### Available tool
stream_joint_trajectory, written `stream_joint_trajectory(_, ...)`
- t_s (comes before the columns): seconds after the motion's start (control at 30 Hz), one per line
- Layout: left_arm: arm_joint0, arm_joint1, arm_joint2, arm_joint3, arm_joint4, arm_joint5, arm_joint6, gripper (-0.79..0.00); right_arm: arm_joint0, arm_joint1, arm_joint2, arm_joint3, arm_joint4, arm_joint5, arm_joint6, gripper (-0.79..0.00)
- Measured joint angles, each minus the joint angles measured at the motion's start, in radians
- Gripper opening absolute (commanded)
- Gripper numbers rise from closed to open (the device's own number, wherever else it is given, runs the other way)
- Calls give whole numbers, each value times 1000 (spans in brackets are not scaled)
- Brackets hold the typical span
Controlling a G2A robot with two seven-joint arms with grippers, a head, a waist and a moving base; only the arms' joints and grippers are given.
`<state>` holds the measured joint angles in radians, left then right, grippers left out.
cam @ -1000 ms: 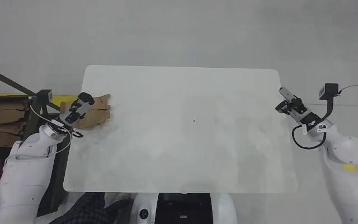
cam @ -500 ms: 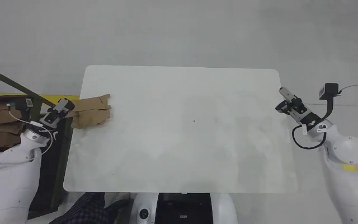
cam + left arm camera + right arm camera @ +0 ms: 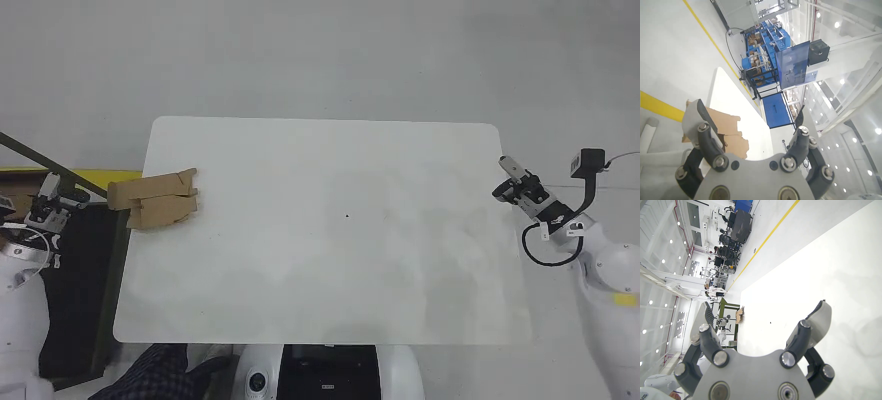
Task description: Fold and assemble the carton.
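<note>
Carton [image 3: 158, 198] lies flat at the left edge of the table [image 3: 330, 250], still an unfolded brown sheet. Its outer end hangs past the edge and its notched flaps point inward. Left gripper [image 3: 45, 208] hangs off the table to the left, near the overhanging end but apart from it, jaws spread wide with nothing between them. Right gripper [image 3: 510, 180] sits over the table's right edge, well apart from the carton, and is likewise wide open and empty.

No fold looks made yet, so the task seems to be at its start.

The overhang is probably the main risk. A push from the left side, or a grip that closes off-centre, could tip or slide the sheet off the table. The tabletop looks smooth, so a pinch from above may skate the cardboard along instead of lifting it. Thin board can also bend away from its creases if gripped mid-panel, and flaps may spring back unless the other arm holds them, yet that arm is far across the table.
</note>
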<state>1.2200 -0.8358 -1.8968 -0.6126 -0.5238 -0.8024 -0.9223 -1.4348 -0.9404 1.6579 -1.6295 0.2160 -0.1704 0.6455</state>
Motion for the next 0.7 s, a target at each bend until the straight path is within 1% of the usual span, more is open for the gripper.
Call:
stream_joint_trajectory(0.17, -69, 3, 31, 110, 99, -28, 63, 0, 0, 0, 0, 0, 0, 0, 0, 0)
stream_joint_trajectory(0.27, -110, -3, 67, 178, 173, -30, 120, 0, 0, 0, 0, 0, 0, 0, 0, 0)
stream_joint_trajectory(0.4, -165, -20, 118, 259, 256, -41, 202, 0, 0, 0, 0, 0, 0, 0, 0, 0)
stream_joint_trajectory(0.5, -199, -33, 148, 304, 294, -31, 242, 0, 0, 0, 0, 0, 0, 0, 0, 0)
stream_joint_trajectory(0.7, -245, -49, 197, 350, 380, -21, 311, 0, 0, 0, 0, 0, 0, 0, 0, 0)
